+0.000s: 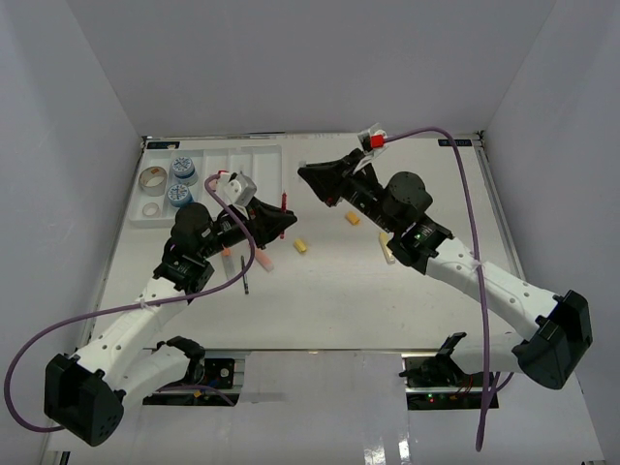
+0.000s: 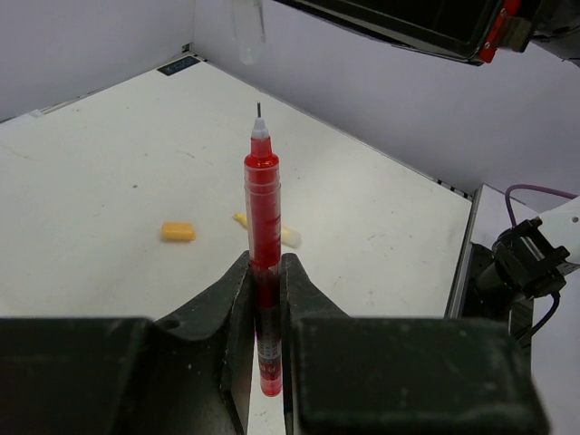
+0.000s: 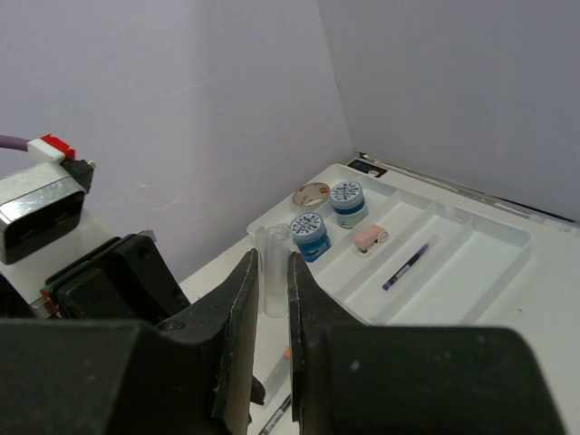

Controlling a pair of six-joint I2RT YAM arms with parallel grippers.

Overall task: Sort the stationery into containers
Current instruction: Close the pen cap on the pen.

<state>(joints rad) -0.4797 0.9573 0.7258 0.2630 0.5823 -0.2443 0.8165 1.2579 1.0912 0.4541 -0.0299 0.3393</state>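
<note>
My left gripper (image 2: pixel 265 265) is shut on a red pen (image 2: pixel 262 208), uncapped, with its thin tip pointing away; in the top view the gripper (image 1: pixel 278 219) holds the pen (image 1: pixel 283 206) above the table just right of the tray. My right gripper (image 3: pixel 273 260) is shut on a clear pen cap (image 3: pixel 275 270). In the top view it (image 1: pixel 306 175) hovers close to the red pen's tip, and the cap shows in the left wrist view (image 2: pixel 247 32). The white compartment tray (image 1: pixel 254 155) holds two blue-white tubs (image 1: pixel 182 169), tape rolls (image 1: pixel 152 179), a pink eraser (image 3: pixel 370 237) and a purple pen (image 3: pixel 406 265).
On the table lie an orange marker cap, a yellow marker cap, a pale marker (image 1: pixel 387 248), a pink marker (image 1: pixel 264 263) and a dark pen (image 1: pixel 245 282). White walls close off the left, far and right sides.
</note>
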